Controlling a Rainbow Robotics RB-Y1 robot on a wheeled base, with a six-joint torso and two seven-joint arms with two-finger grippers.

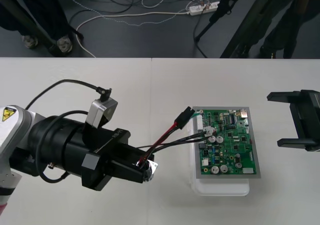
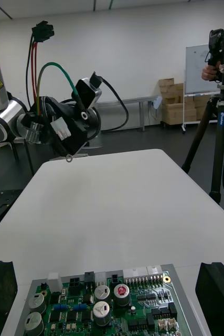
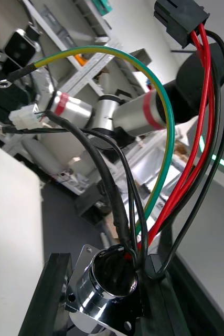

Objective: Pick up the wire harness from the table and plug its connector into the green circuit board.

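Observation:
My left gripper (image 1: 145, 171) is shut on the round metal socket (image 3: 112, 283) of the wire harness and holds it above the table, left of the green circuit board (image 1: 227, 142). Red, black and green wires (image 1: 170, 137) rise from the socket towards the board. The black plug (image 1: 182, 117) hangs in the air just off the board's left edge, not in it. In the left wrist view the plug (image 3: 180, 18) stands high above the socket. My right gripper (image 1: 277, 120) waits open at the board's right; its fingers (image 2: 219, 294) are over bare table.
The board sits on a white base (image 1: 220, 186) on the light table (image 1: 150, 90). A small white connector (image 3: 22, 118) and a ring terminal (image 3: 4, 83) dangle from side wires of the harness. The left arm's camera cable (image 1: 65, 85) loops over the table.

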